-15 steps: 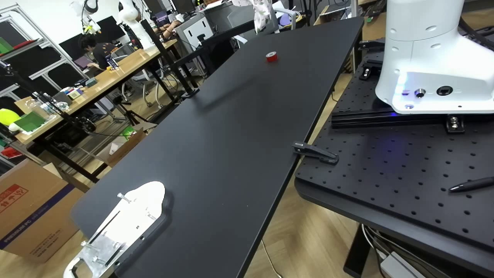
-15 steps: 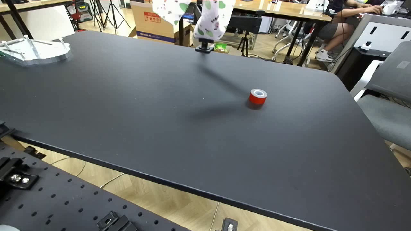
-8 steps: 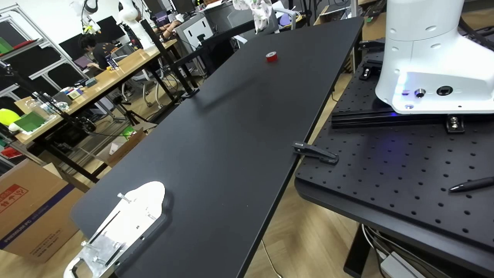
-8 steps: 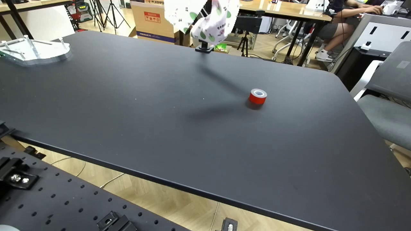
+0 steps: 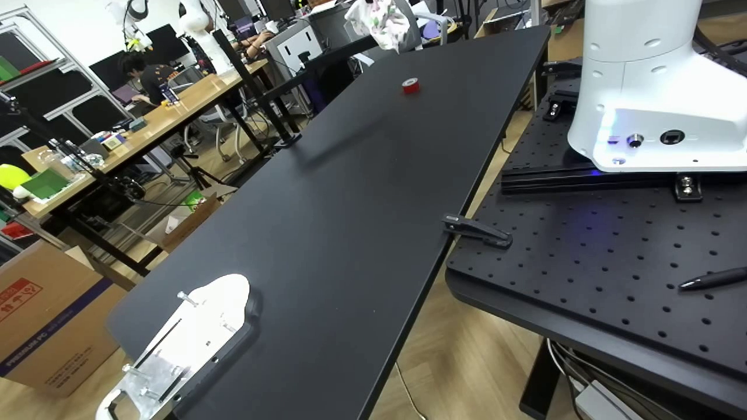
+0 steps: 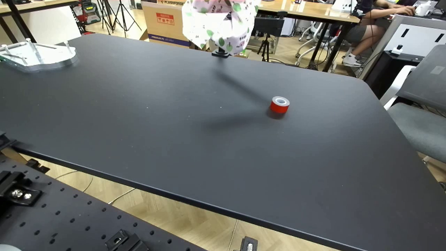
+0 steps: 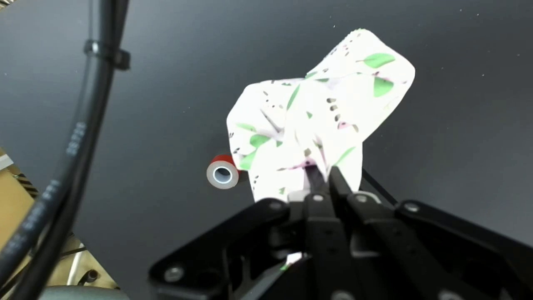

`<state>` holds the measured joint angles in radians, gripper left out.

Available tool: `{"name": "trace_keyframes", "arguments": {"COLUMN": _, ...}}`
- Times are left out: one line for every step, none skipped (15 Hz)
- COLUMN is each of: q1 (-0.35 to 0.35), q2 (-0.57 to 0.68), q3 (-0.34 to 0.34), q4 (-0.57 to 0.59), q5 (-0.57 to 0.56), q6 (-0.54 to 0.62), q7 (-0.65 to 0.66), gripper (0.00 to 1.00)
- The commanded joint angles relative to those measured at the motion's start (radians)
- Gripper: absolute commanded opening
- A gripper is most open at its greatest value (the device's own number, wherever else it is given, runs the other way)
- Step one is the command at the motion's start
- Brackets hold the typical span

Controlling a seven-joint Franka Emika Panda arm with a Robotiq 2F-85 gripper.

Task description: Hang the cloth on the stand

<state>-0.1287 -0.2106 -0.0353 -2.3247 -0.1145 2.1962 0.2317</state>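
Note:
The white cloth (image 5: 380, 23) with green leaves and pink prints hangs in the air in both exterior views (image 6: 221, 29). In the wrist view the cloth (image 7: 300, 121) bunches at my gripper (image 7: 325, 177), whose fingertips are nearly together with fabric between them. The black stand (image 5: 248, 73) is at the table's far edge, with an upright post and a sideways bar. The bar's free end reaches the cloth in that exterior view; I cannot tell whether they touch. The cloth hides most of the stand in an exterior view, leaving its base (image 6: 220, 54). Part of the bar (image 7: 379, 187) shows behind the cloth.
A red tape roll (image 6: 279, 105) lies on the black table (image 6: 174, 139); it also shows in the wrist view (image 7: 222, 173). A metal plate with posts (image 5: 187, 332) sits at one table end. The white robot base (image 5: 653, 111) stands on a perforated board. A cable (image 7: 79, 146) crosses the wrist view.
The cloth has moved right and lower in an exterior view, and its separate hanging parts have come together. It covers more of the stand there. The table objects have not moved.

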Motion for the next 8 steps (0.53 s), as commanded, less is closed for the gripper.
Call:
{"name": "trace_keyframes", "arguments": {"q1": 0.022, "q2": 0.1, "q3": 0.005, "q4": 0.102, "q5": 0.007, "q6": -0.032, "q7": 0.005, "gripper": 0.01}}
{"name": "trace_keyframes", "arguments": {"q1": 0.029, "q2": 0.12, "q3": 0.005, "q4": 0.119, "q5": 0.008, "q6": -0.037, "q7": 0.0, "gripper": 0.01}}
{"name": "trace_keyframes", "arguments": {"q1": 0.036, "q2": 0.141, "q3": 0.006, "q4": 0.138, "q5": 0.007, "q6": -0.042, "q7": -0.004, "gripper": 0.01}}
{"name": "trace_keyframes", "arguments": {"q1": 0.043, "q2": 0.162, "q3": 0.007, "q4": 0.155, "q5": 0.006, "q6": -0.047, "q7": -0.007, "gripper": 0.01}}
{"name": "trace_keyframes", "arguments": {"q1": 0.049, "q2": 0.179, "q3": 0.008, "q4": 0.172, "q5": 0.006, "q6": -0.054, "q7": -0.012, "gripper": 0.01}}
{"name": "trace_keyframes", "arguments": {"q1": 0.057, "q2": 0.199, "q3": 0.01, "q4": 0.187, "q5": 0.007, "q6": -0.06, "q7": -0.016, "gripper": 0.01}}
{"name": "trace_keyframes", "arguments": {"q1": 0.064, "q2": 0.215, "q3": 0.012, "q4": 0.199, "q5": 0.01, "q6": -0.064, "q7": -0.024, "gripper": 0.01}}
{"name": "trace_keyframes", "arguments": {"q1": 0.072, "q2": 0.228, "q3": 0.014, "q4": 0.208, "q5": 0.013, "q6": -0.069, "q7": -0.033, "gripper": 0.01}}
